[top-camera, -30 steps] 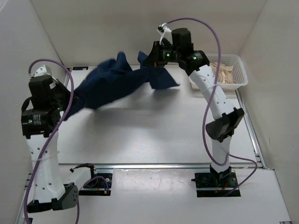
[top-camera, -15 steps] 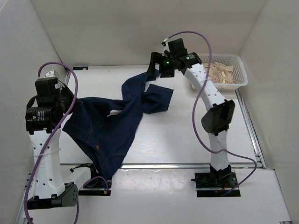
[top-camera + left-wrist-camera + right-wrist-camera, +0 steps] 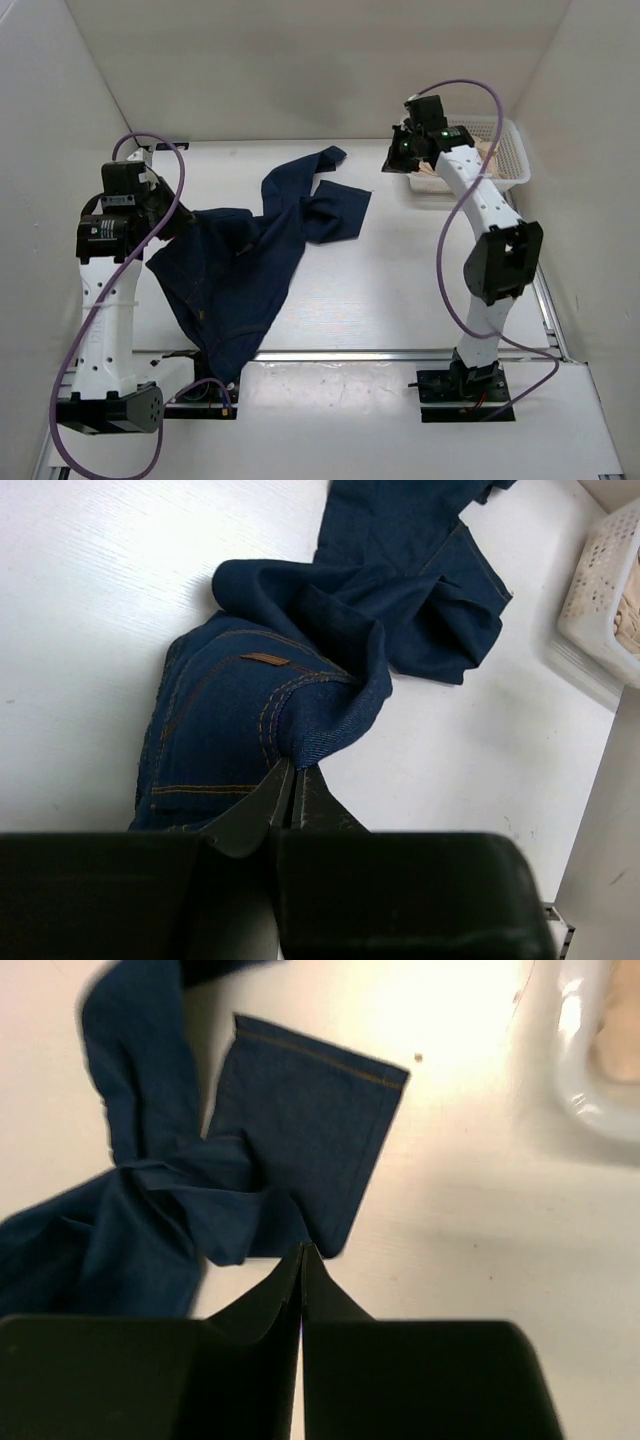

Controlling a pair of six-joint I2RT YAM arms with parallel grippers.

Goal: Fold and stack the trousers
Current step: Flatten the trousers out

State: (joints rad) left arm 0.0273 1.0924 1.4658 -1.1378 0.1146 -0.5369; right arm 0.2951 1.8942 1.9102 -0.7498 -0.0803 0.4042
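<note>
The dark navy trousers [image 3: 240, 270] lie crumpled on the white table, waist at the near left and hanging over the front edge, legs twisted toward the back centre. My left gripper [image 3: 168, 226] is shut on a fold of the waist, as the left wrist view shows [image 3: 292, 768]; the brown waist patch [image 3: 264, 660] lies just beyond it. My right gripper [image 3: 397, 160] is shut and empty, raised to the right of the leg ends. In the right wrist view its tips [image 3: 303, 1250] hang above one flat leg hem [image 3: 300, 1110].
A white plastic basket [image 3: 512, 160] with beige cloth garments [image 3: 475, 155] stands at the back right, close beside my right arm. It also shows in the left wrist view [image 3: 600, 610] and the right wrist view [image 3: 585, 1080]. White walls close in on three sides.
The trousers came down from mid-air onto the table. My right gripper let go of the leg and moved right toward the basket. My left gripper lowered, still holding the waist.
</note>
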